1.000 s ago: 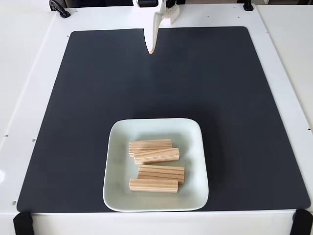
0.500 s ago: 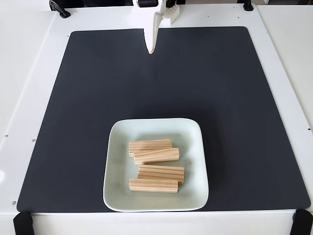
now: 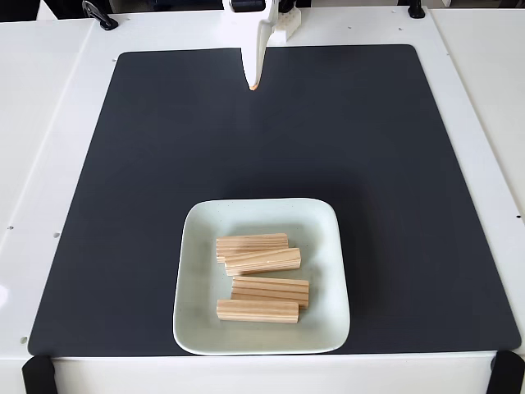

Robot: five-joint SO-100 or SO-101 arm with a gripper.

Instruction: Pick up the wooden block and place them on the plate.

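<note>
Pine blocks (image 3: 257, 277) all lie on the plate (image 3: 197, 328) at six o'clock, apparently delivered; gripper (image 3: 253, 80) at twelve, pinched together, empty.

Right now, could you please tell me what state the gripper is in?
Gripper: closed and empty, at the far edge of the mat.

Plate (image 3: 197, 324): pale mint-white, square, rounded corners, raised rim; sits flat at near-centre of fixed view, close to lower edge.

Four wooden blocks, light pine, straight grain, all lying flat inside plate, long axes roughly left-right.
- Top block (image 3: 252, 243): touching second block (image 3: 262, 262), which is tilted slightly, right end higher.
- Third block (image 3: 271, 288): just below, small gap from second.
- Fourth block (image 3: 257, 311): nearest lower rim, touching third, offset left.
</note>
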